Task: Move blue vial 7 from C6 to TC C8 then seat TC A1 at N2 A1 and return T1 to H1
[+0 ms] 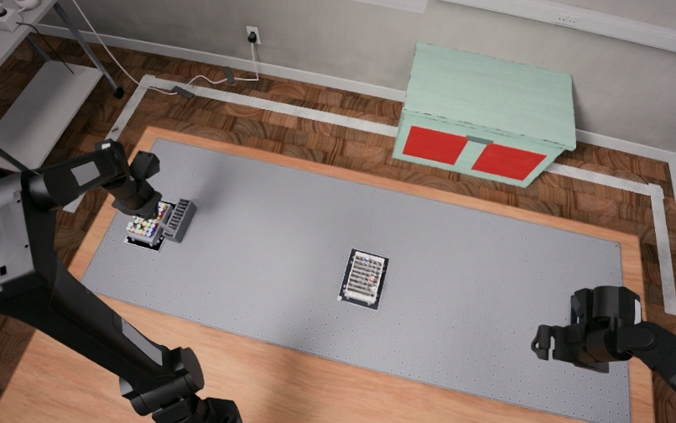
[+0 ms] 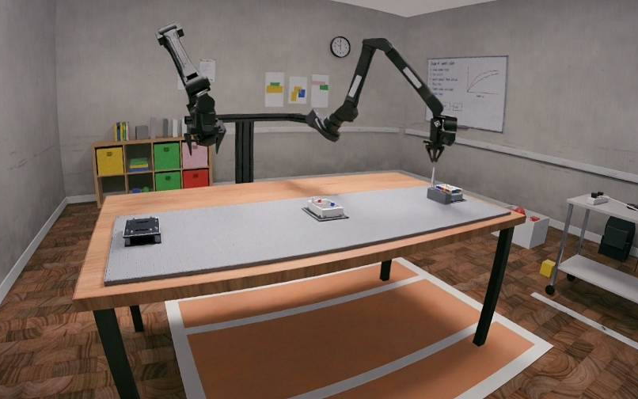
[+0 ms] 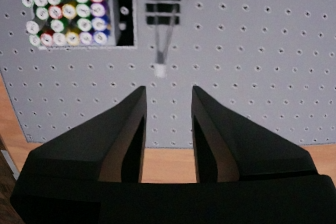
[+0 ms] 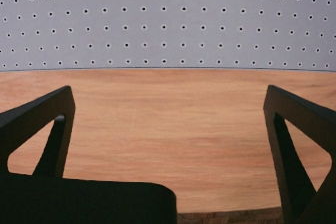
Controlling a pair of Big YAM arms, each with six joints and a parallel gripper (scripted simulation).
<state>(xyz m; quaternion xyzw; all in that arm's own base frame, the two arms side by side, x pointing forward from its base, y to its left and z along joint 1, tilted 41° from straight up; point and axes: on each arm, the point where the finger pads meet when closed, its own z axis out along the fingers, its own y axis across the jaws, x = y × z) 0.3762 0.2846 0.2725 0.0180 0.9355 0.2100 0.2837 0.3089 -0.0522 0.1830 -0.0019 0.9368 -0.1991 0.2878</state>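
My left gripper (image 2: pixel 433 159) (image 3: pixel 169 97) is partly open and empty, above the forceps T1 (image 2: pixel 433 176) (image 3: pixel 160 61). T1 stands upright, its legs reaching down into the slotted grey holder H1 (image 1: pixel 189 212) (image 2: pixel 438 195) (image 3: pixel 141 18); whether both tips share one slot is unclear. Vial rack R1 (image 1: pixel 143 237) beside H1 holds many capped vials. Carrier TC (image 1: pixel 360 297) (image 2: pixel 329 212) sits on its dark nest, with a blue cap (image 1: pixel 366 258) (image 2: pixel 332 203) and a red cap (image 1: pixel 371 279) (image 2: pixel 319 200) in it. Raised nest N2 (image 2: pixel 142 228) is empty. My right gripper (image 2: pixel 203 152) (image 4: pixel 169 96) is wide open and empty, raised high.
The perforated grey board (image 1: pixel 256 226) (image 2: pixel 241 233) covers much of the wooden table (image 1: pixel 256 368) (image 2: pixel 241 197). H1 and R1 stand close together near one end. N2 is at the other end, mostly hidden by the right arm in the top view.
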